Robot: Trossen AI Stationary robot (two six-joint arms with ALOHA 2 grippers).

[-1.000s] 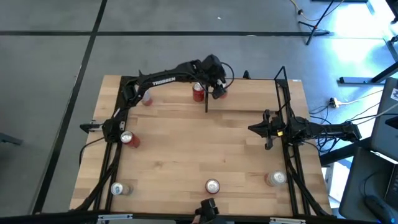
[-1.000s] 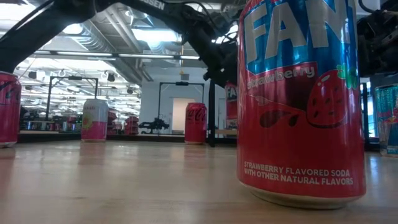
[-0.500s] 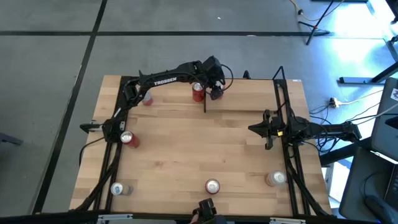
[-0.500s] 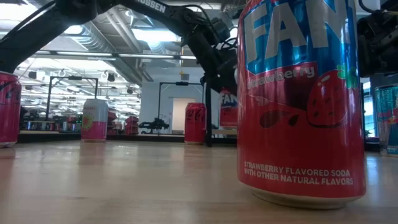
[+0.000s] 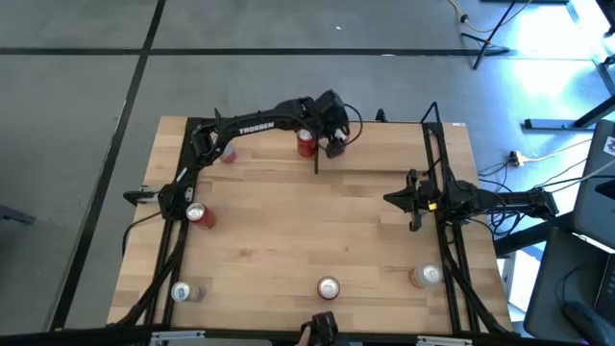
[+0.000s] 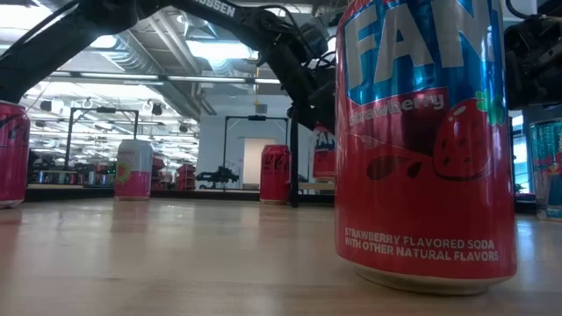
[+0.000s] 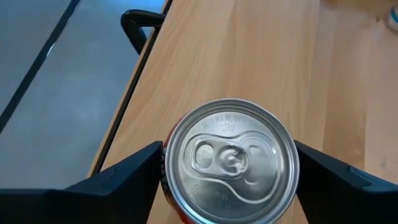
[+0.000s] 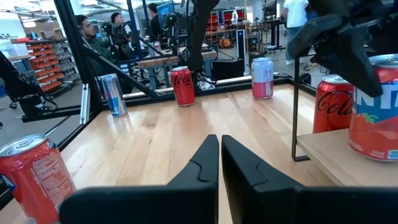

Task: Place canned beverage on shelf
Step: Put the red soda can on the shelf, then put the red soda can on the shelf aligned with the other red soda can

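My left gripper reaches over the far middle of the table and has opened around a red Fanta can, which stands upright on the shelf, a pale board with thin black uprights. The same can shows in the right wrist view and the low view. A red Coke can stands on the tabletop beside the shelf, toward the table's left. My right gripper is shut and empty, level above the table's right side. My left gripper has the Fanta can's side wall just below the rim between its two opened fingers, one on each side. The fingers come from above, pointing down. The can is upright, its base at the shelf board.
Other loose cans stand on the tabletop: at the left, the near left, the near middle, the near right and the far left. A large strawberry Fanta can fills the low view's foreground. People stand beyond the table.
My left gripper has gone down with the Fanta can and a little toward the table's left. The can, upright all the while, now stands lower, but still higher than the Coke can. Most of the drop came in the first half second.
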